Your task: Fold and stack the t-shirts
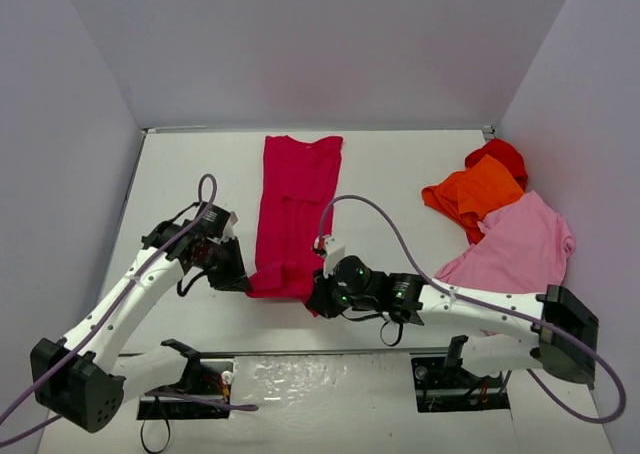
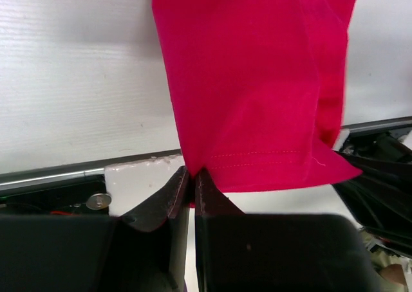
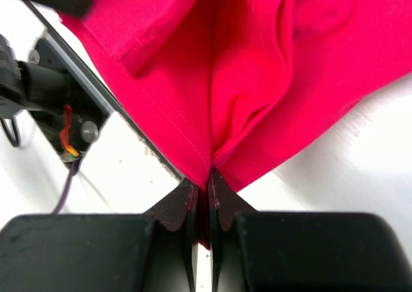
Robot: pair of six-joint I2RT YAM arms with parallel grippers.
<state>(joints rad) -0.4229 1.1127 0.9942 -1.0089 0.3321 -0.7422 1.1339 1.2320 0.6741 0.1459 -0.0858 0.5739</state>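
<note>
Now: crimson t-shirt (image 1: 297, 204) lies as a long narrow strip down the centre of the top view, on the white tabletop (image 1: 400, 174). Its stitched hem end is at lower centre.

Left jaws pinch the lower left hem corner, pressed together on the cloth. Right jaws pinch the lower right corner, with folds bunching into the grip.

Orange t-shirt (image 1: 478, 196), light pink t-shirt (image 1: 520, 244) and bright red t-shirt (image 1: 500, 156) are heaped together at right of frame, well apart from the strip.

Judgement: cloth is light, limp and layered, so it will sag between the grips. Best hold is the hem corners, catching all layers and lifting both sides level.
</note>
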